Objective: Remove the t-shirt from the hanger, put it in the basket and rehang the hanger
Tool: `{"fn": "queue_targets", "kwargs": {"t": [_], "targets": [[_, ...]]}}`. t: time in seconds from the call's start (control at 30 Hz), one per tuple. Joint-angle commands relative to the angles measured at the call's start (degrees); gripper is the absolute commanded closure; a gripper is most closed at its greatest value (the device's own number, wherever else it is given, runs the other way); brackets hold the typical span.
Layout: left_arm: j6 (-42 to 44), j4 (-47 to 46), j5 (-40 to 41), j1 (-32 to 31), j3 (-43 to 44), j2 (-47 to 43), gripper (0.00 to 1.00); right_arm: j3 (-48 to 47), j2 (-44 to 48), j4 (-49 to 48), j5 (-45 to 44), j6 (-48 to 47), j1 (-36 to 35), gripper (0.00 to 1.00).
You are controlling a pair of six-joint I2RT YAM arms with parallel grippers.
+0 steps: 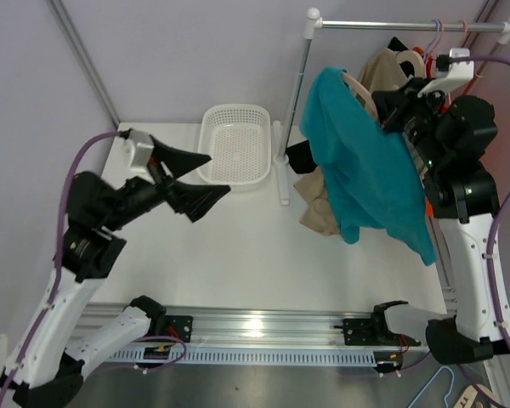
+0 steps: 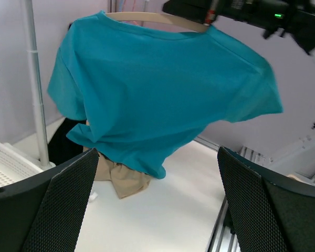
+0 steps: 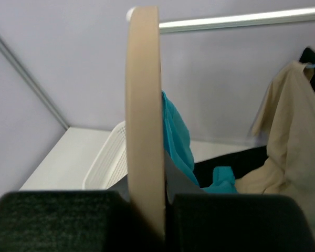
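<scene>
Bright, even, diffuse light is seen throughout, and only faint shadows are cast on the table [image 1: 263, 255]. Glare is caught on the metal rail [image 1: 257, 322] at the table's near edge. The hanger [image 3: 145, 121] is rendered softly blurred.

2 white arms [image 1: 59, 314], black joints, purple cables [image 1: 69, 183], black mesh-textured left pincer [image 1: 219, 173]

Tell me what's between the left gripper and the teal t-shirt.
Nothing solid: in the left wrist view the left gripper looks straight at the t-shirt over bare table. The rack pole and basket sit off to one side.
</scene>
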State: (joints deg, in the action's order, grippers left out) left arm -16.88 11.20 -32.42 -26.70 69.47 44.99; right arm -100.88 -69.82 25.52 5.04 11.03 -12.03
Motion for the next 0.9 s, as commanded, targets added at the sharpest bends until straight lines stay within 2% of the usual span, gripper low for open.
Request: {"fn": "queue_targets", "kwargs": {"t": [0.0,0.07,0.17,0.23,0.27,0.3,0.33,0.43,0.6,0.73,0.87], "targets": [[0.72,-1.17,4.03,-4.92,1.28,6.15,0.0,4.19,4.95,1.1,3.4,2.85,-0.62,1.0],[0.71,-4.59,6.57,-7.3,1.02,7.82,0.0,6.04,7.76,1.9,2.79,2.77,-0.89,1.0],[2.72,-5.05,12.72,-12.4,2.15,11.33,0.0,6.05,9.09,4.62,0.95,2.68,-0.97,1.0],[7.72,-3.74,21.49,-19.76,3.73,13.62,0.01,6.83,9.88,5.77,-0.72,4.6,-1.15,1.0],[10.27,-3.3,25.35,-22.67,5.65,16.41,0.01,8.66,10.84,5.77,-4.99,5.92,-1.59,1.0],[14.56,-3.29,33.05,-28.79,6.2,17.92,0.01,9.81,11.28,5.42,-8.95,7.59,-1.85,1.0],[16.34,-3.47,36.61,-31.81,7.25,19.42,0.0,10.78,11.55,5.07,-12.47,10.65,-2.38,1.0],[21.89,-7.23,43.74,-41.04,7.34,22.77,0.0,10.8,9.71,5.94,-22.25,11.65,-3.78,1.0],[20.94,-9.45,42.8,-49.4,7.34,23.21,0.0,7.46,3.91,5.77,-27.01,9.81,-4.4,1.0],[20.4,-10.32,40.95,-50.91,6.82,25.31,0.01,4.03,-0.22,5.95,-26.14,9.8,-4.75,1.0],[19.44,-13.11,42.87,-50.91,7.34,28.74,0.0,2.97,-1.02,5.77,-26.74,10.24,-7.03,1.0]]}}
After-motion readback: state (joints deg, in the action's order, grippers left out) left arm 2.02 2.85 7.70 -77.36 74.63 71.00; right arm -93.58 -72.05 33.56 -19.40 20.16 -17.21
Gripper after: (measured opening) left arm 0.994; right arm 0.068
